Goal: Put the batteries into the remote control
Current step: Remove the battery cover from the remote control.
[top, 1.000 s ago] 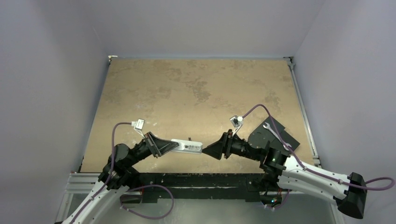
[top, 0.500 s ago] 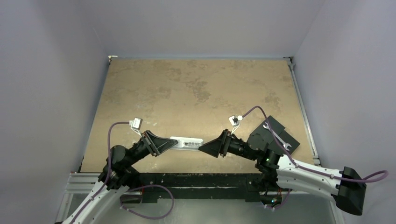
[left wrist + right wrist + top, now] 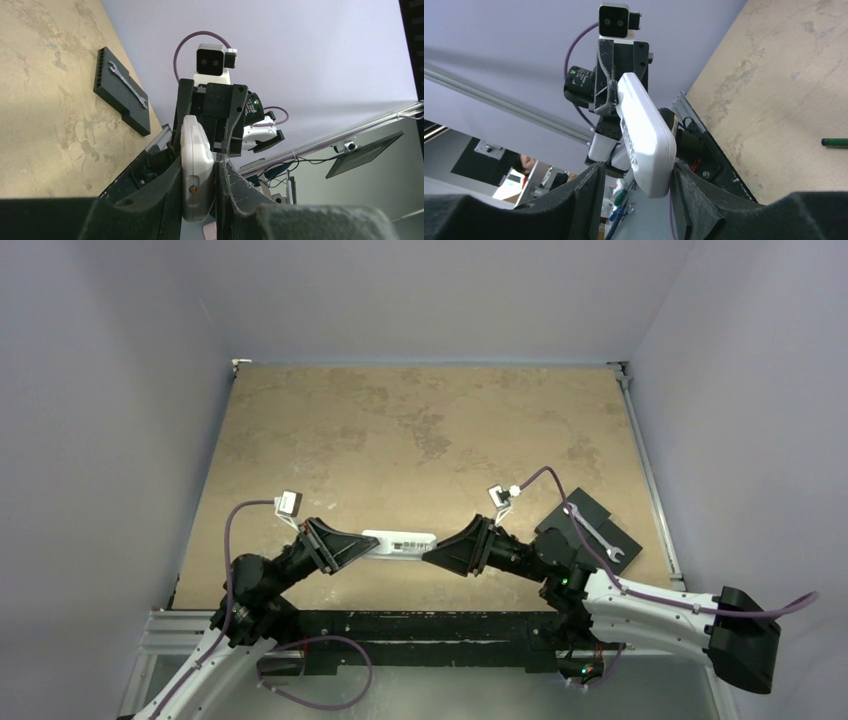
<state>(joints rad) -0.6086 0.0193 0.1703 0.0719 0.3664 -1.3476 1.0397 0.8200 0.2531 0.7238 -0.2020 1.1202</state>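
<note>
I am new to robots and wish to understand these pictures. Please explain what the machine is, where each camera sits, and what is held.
These are two robot arms, each ending in a two-finger gripper. One picture looks down from above; the other two come from a camera on each wrist. The left gripper pinches one end of a white remote control above the table. The right gripper stands open around its other end. A black block with a wrench on it lies at the table's right side. No batteries are visible.
</note>
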